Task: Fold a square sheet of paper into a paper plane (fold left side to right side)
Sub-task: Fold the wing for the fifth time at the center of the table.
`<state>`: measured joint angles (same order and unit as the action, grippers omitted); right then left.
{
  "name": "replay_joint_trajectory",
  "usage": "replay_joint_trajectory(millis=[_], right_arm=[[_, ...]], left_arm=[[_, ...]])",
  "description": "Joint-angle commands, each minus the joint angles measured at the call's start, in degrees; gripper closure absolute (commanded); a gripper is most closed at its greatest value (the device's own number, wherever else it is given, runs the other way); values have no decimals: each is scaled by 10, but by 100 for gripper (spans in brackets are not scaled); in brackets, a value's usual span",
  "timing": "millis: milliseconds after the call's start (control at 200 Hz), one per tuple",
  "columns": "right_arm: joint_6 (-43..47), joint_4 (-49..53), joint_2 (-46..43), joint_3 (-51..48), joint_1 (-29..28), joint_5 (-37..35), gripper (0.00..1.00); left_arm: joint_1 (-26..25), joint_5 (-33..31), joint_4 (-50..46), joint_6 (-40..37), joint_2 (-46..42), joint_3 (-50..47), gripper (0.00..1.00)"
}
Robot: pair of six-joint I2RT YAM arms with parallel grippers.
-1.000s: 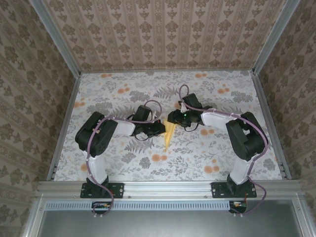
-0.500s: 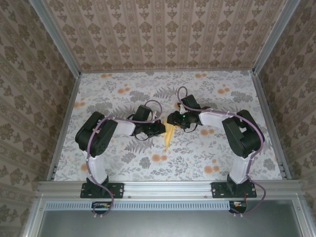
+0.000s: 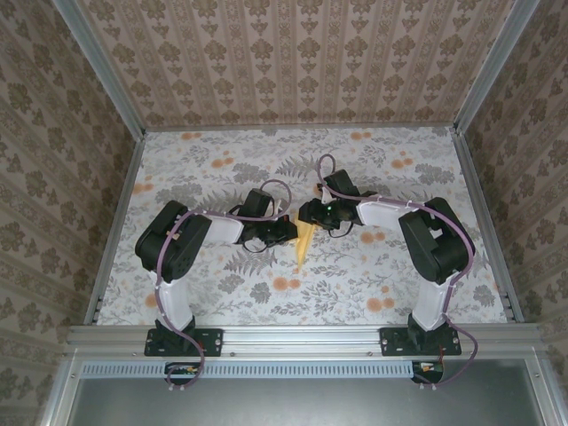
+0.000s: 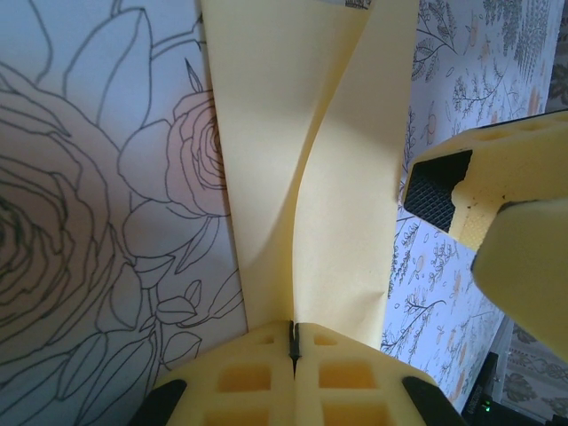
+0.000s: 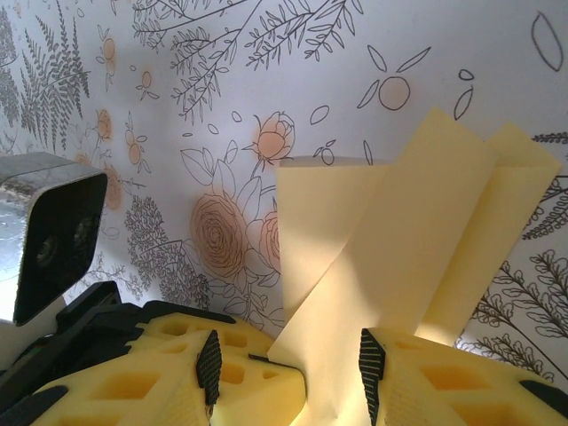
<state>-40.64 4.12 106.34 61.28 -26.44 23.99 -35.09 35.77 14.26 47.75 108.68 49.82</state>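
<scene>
The yellow paper plane (image 3: 303,244) lies mid-table as a narrow dart, tip toward the near edge. In the left wrist view the paper plane (image 4: 346,177) rises from my left gripper (image 4: 294,339), whose jaws are shut with the paper's crease running into their seam. From above, the left gripper (image 3: 286,232) sits at the paper's left edge and my right gripper (image 3: 309,214) at its far end. In the right wrist view the folded paper (image 5: 399,231) stands up in layers, and one edge passes between the parted fingers of the right gripper (image 5: 288,371), which do not pinch it.
The floral cloth (image 3: 222,169) covers the table, which is boxed in by metal rails (image 3: 120,204) and patterned walls. The left arm's wrist camera (image 5: 53,235) is close beside the right gripper. One right finger (image 4: 439,188) hangs near the paper's right edge.
My right gripper has edged slightly left toward the paper's far end, its elbow shifting with it. The left gripper and the paper have stayed put.
</scene>
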Motion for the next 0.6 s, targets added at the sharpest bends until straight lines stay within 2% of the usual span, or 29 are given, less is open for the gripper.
replay_joint_trajectory(millis=[0, 595], right_arm=[[10, 13, 17, 17, -4, -4, 52], [25, 69, 36, 16, -4, -41, 52]], left_arm=[[5, -32, -34, -21, 19, 4, 100], [5, -32, -36, -21, 25, 6, 100]])
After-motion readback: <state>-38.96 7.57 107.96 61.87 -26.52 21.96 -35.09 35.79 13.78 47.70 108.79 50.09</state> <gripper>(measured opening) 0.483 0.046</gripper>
